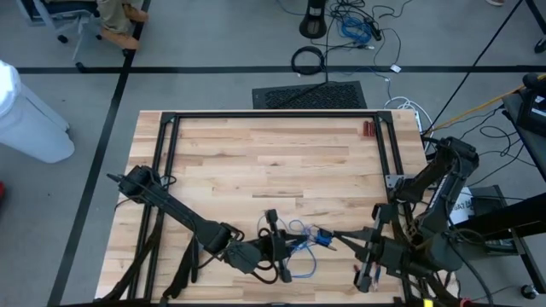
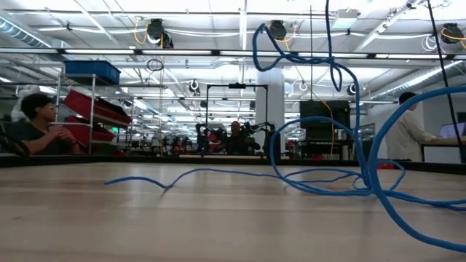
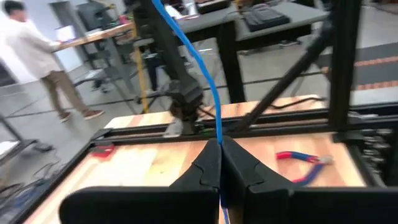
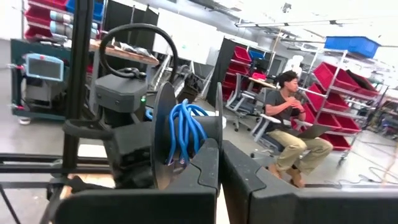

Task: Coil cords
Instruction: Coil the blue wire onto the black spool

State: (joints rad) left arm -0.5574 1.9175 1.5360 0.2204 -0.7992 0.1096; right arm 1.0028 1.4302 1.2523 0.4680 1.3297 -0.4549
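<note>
Two pincers (image 3: pixel 219 144) (image 4: pixel 219 148) are clenched, my left one pinching the blue cord (image 3: pixel 205 74), and I worry a hard tug could tangle its loose loops.

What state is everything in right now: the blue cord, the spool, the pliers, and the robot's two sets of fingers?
Thin blue cord: partly loose, looping over the wooden table.
Left gripper: fingers shut on the blue cord.
Right gripper: fingers shut.
Dark round spool: partly wound with blue cord.
Red-handled pliers: lying flat, untouched.
</note>
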